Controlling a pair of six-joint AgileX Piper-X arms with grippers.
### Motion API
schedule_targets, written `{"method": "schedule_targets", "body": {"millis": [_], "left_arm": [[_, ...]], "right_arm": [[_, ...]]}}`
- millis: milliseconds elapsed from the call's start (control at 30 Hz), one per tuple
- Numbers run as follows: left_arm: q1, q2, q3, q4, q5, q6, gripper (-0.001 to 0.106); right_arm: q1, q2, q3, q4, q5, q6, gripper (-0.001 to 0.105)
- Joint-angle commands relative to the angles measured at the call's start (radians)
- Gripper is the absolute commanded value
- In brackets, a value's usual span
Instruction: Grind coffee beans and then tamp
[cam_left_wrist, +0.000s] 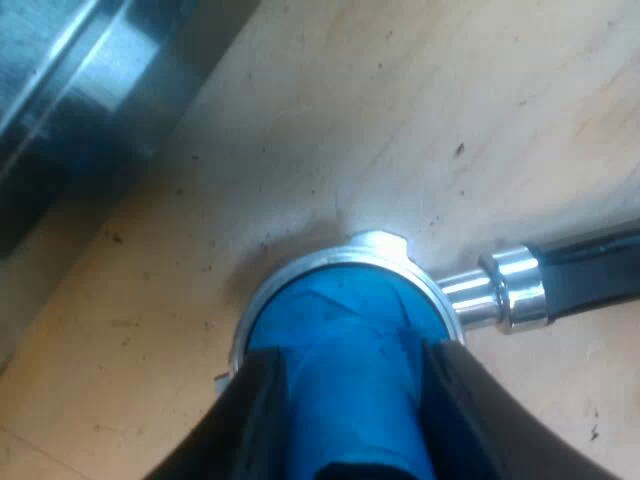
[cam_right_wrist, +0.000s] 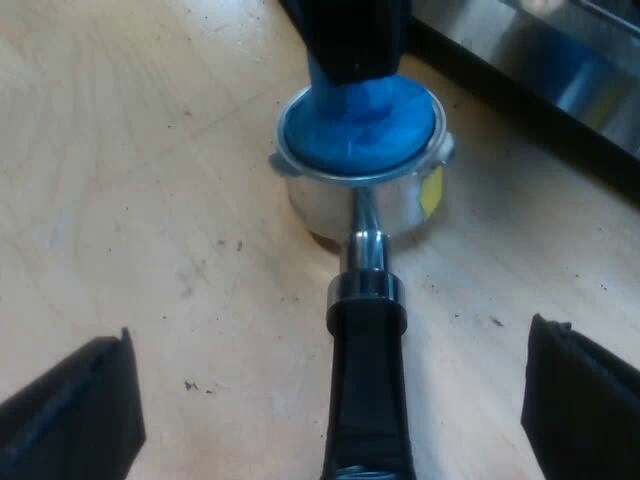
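While tamping with left jaws clamped on the blue tamper (cam_left_wrist: 340, 350), seated in the holder (cam_right_wrist: 330, 210) on the desk (cam_right_wrist: 150, 150), and right jaws spread wide astride the dark handle (cam_right_wrist: 365, 400) gripping nothing, watch for off-axis push tipping or skating the loose holder, skewing the tamp.

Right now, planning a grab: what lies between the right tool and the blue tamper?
The holder's dark handle, running from the tamper's basket to between the right tool's open fingers; right wrist view.
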Motion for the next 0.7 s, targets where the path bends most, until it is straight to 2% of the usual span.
{"method": "schedule_targets", "body": {"millis": [33, 467, 600, 700], "left_arm": [[-0.006, -0.003, 0.029, -0.026, -0.001, 0.006, 0.000], [-0.006, -0.001, 0.187, -0.062, -0.001, 0.006, 0.000], [-0.006, -0.001, 0.187, -0.062, -0.001, 0.006, 0.000], [-0.006, -0.001, 0.147, -0.054, -0.001, 0.006, 0.000]], "right_arm": [[0.000, -0.006, 0.000, -0.007, -0.004, -0.010, 0.079], [0.000, -0.006, 0.000, -0.007, -0.004, -0.010, 0.079], [0.000, -0.006, 0.000, -0.007, -0.004, -0.010, 0.079], [0.000, -0.006, 0.000, -0.007, -0.004, -0.010, 0.079]]}}
